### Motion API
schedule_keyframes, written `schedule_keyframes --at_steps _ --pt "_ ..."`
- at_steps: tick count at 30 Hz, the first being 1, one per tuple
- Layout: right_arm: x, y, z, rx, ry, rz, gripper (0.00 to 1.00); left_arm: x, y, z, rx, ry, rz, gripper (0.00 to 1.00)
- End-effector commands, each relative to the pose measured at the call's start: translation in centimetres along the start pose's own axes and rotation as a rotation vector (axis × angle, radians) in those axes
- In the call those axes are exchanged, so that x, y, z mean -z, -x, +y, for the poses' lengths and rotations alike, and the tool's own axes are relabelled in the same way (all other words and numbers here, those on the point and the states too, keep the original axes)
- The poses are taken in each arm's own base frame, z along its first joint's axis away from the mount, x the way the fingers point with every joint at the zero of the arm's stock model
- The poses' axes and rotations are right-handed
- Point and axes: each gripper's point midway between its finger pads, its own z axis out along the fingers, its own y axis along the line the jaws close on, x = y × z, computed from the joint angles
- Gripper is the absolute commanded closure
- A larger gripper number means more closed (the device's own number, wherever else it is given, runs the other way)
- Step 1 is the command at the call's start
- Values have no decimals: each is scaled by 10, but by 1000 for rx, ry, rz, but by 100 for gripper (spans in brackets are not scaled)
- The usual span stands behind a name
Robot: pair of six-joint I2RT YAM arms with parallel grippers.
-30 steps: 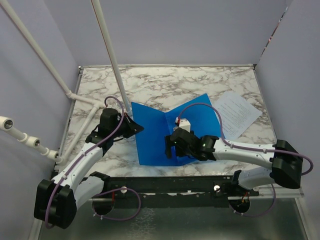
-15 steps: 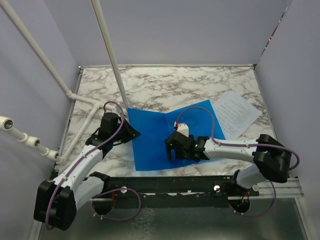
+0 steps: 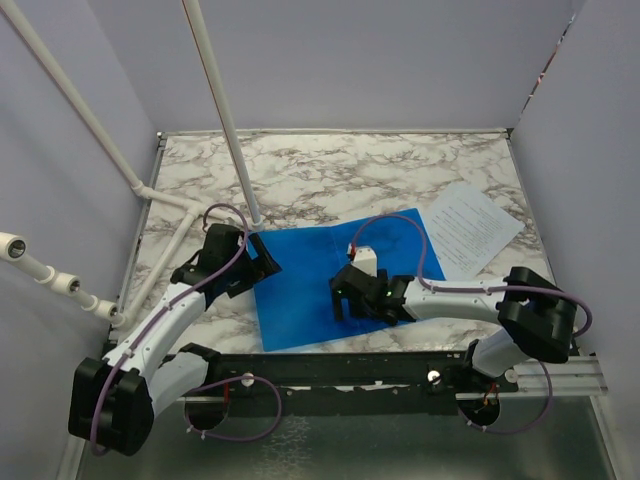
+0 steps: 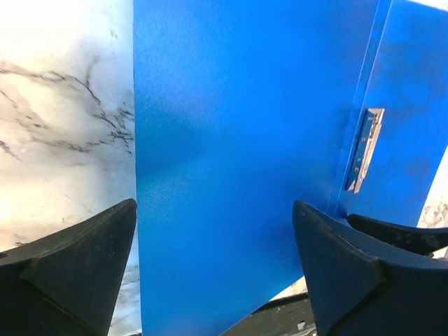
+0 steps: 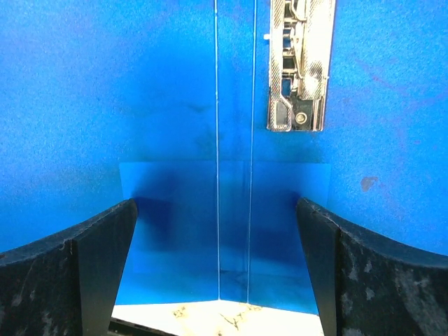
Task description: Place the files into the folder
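Lab test booth, this one, no home or office: plain lilac panels (image 3: 350, 60) box me in on three sides, a white pipe frame (image 3: 222, 115) stands up from the marble-print tabletop (image 3: 400, 170), and my arms (image 3: 170, 330) sit bolted to a black rail (image 3: 330, 368).

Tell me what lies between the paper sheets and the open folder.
No loose object. The files lie just right of the open folder, but the right gripper hovers open over its spine and the right arm crosses the folder's right half.
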Motion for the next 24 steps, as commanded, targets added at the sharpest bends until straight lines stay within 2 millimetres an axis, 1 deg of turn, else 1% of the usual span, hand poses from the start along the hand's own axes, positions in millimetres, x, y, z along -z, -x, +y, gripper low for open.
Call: schedule_keyframes --at_steps 1,4,9,10,14,21,24 --pt "-16 -45 -40 40 -146 127 0 13 18 5 -44 80 -54 6" --pt "-17 -44 -42 54 -162 130 0 15 22 7 -62 111 -55 6" --pt "-22 -47 -47 79 -198 143 0 19 31 0 -90 113 -59 6" --pt "-23 -49 -49 83 -206 146 0 18 30 -1 -90 113 -51 6" --pt "-26 -52 -54 93 -230 155 0 7 14 -1 -98 117 3 7" --pt "-29 -57 -64 108 -285 166 0 -17 -19 -9 -142 147 33 7" --pt "-31 -58 -67 105 -296 167 0 -28 -33 -5 -155 170 61 7"
